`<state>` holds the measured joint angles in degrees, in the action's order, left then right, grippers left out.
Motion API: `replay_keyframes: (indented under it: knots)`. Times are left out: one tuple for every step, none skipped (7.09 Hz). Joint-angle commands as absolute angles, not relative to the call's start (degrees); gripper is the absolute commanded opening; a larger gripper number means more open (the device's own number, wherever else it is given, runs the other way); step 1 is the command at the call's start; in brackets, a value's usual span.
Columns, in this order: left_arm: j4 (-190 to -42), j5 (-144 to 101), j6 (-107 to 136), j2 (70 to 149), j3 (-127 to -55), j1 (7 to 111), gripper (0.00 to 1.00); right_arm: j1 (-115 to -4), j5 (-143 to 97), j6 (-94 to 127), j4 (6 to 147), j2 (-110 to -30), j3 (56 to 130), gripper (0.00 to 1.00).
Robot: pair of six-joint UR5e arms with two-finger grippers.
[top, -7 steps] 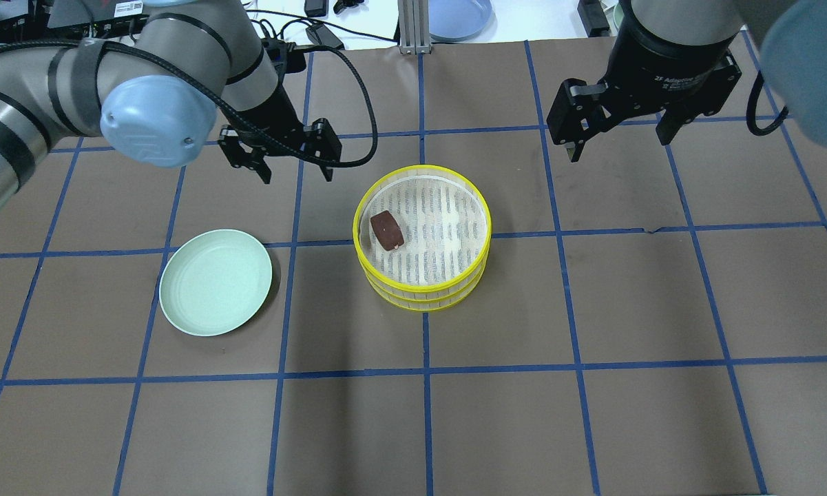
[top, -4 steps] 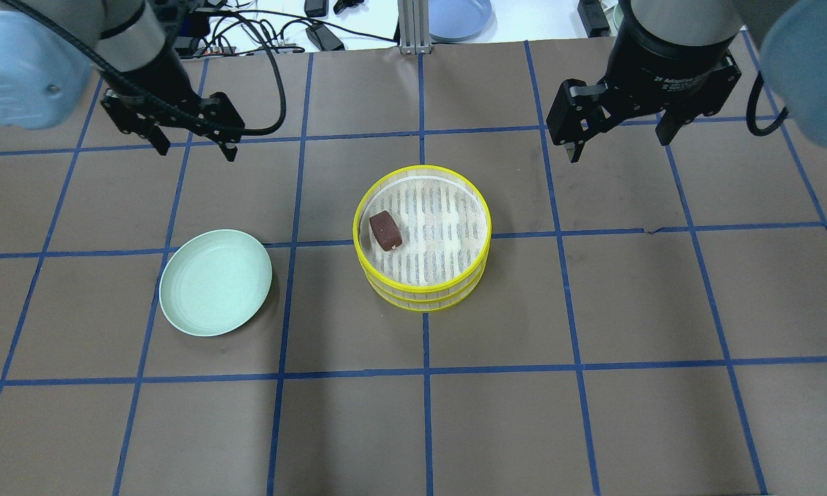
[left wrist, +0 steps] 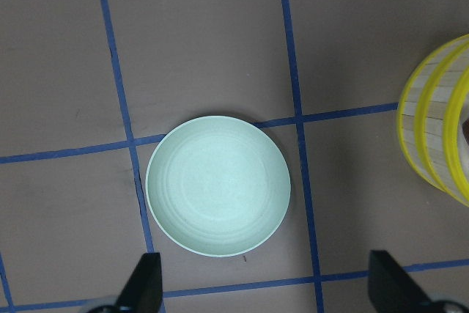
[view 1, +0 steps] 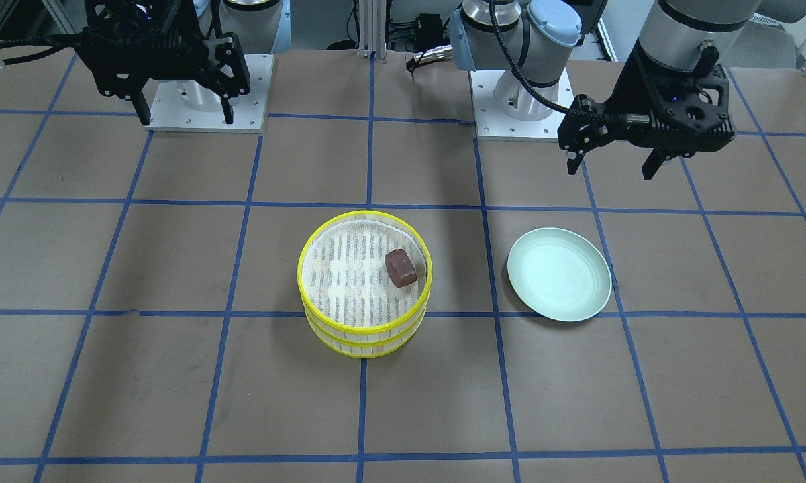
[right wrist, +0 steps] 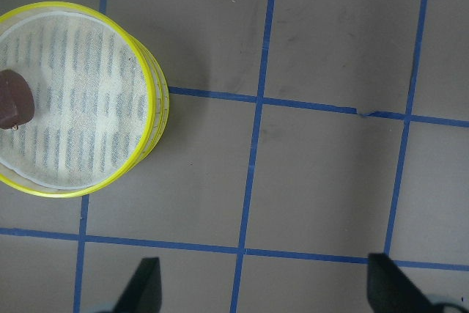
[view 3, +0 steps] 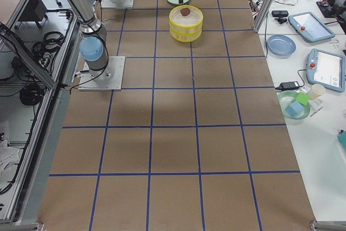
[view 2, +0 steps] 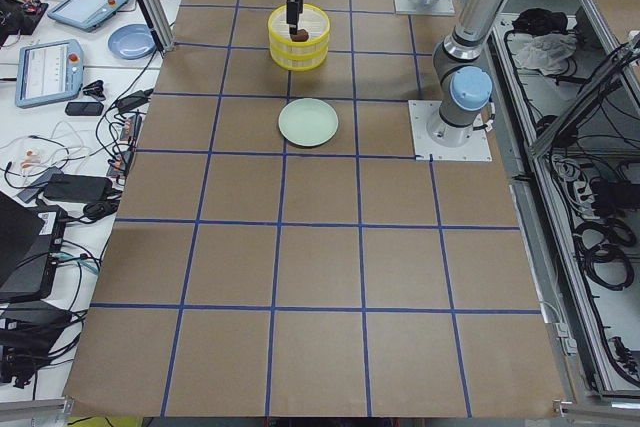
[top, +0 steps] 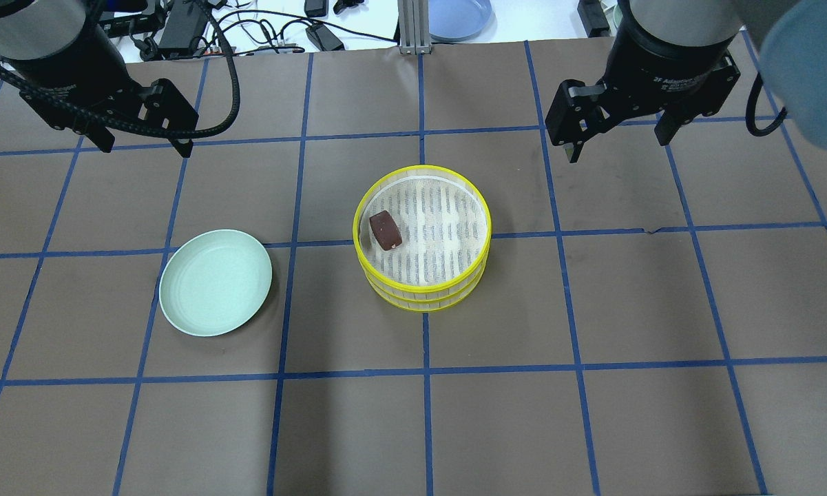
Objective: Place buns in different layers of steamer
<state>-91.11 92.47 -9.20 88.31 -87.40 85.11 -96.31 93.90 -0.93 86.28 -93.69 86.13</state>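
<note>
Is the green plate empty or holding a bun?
Empty: the green plate shows only its bare inside in the left wrist view.

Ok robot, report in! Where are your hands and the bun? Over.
Left gripper open, empty. Right gripper open, empty. Brown bun in top steamer layer; lower layer's inside hidden. Green plate apart, nothing blocking.

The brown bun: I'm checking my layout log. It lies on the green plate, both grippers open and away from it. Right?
Not quite. In the overhead exterior view the brown bun lies in the top steamer tray, not on the green plate, which holds nothing. The rest stands: the left gripper and the right gripper are both open and away from it.
</note>
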Motion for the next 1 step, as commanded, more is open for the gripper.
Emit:
replay_keyframes:
  knots:
    - [-91.7, 92.2, -6.9, 87.7, -87.5, 85.3, 1.0, -96.4, 94.0, -1.0, 86.2, -93.7, 86.1, 1.0]
